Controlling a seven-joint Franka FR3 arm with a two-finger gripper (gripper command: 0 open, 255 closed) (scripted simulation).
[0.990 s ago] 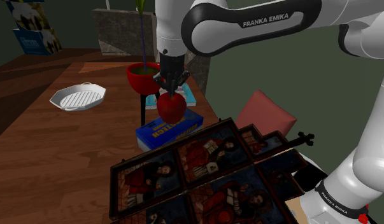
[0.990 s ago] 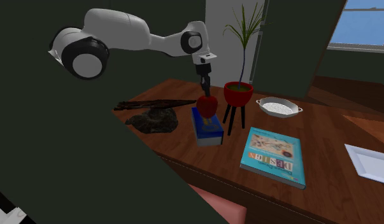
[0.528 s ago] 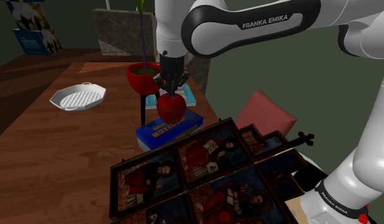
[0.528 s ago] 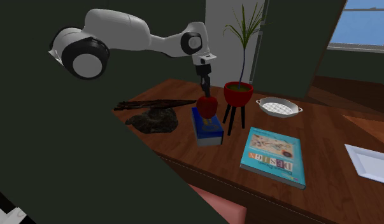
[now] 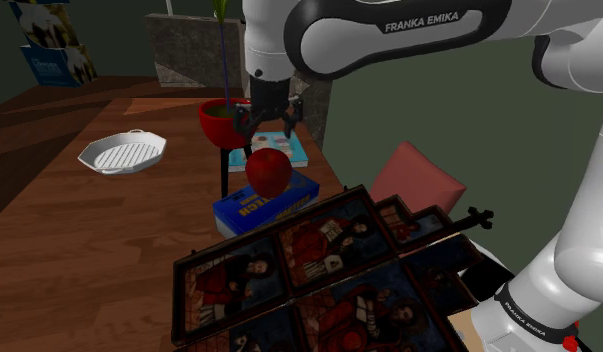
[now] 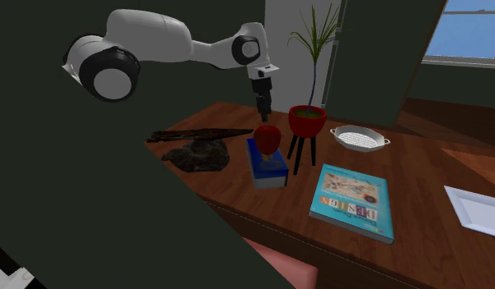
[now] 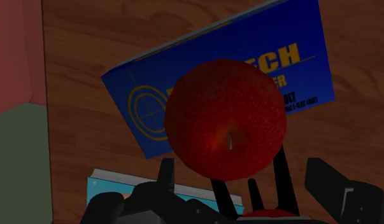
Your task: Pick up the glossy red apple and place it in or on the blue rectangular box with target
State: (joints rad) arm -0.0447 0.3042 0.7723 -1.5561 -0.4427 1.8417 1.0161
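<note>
A glossy deep red, finely speckled, is shown by the apple [image 5: 269,172]. The box [image 5: 251,208] beneath it is coloured saturated blue and printed with yellow lettering and a yellow ringed target. Above the box, the gripper [image 5: 266,130] is rendered all black. Beside the box, a red pot [image 5: 221,120] is carried on black legs. Farther from the box, a white ribbed dish [image 5: 122,154] is seen. A teal book [image 6: 352,201] with a cream panel lies near the box. Reddish-brown wood grain covers the table [image 5: 79,250]. Red-robed figures are framed in black on the painted panels [image 5: 319,270] next to the box.
</note>
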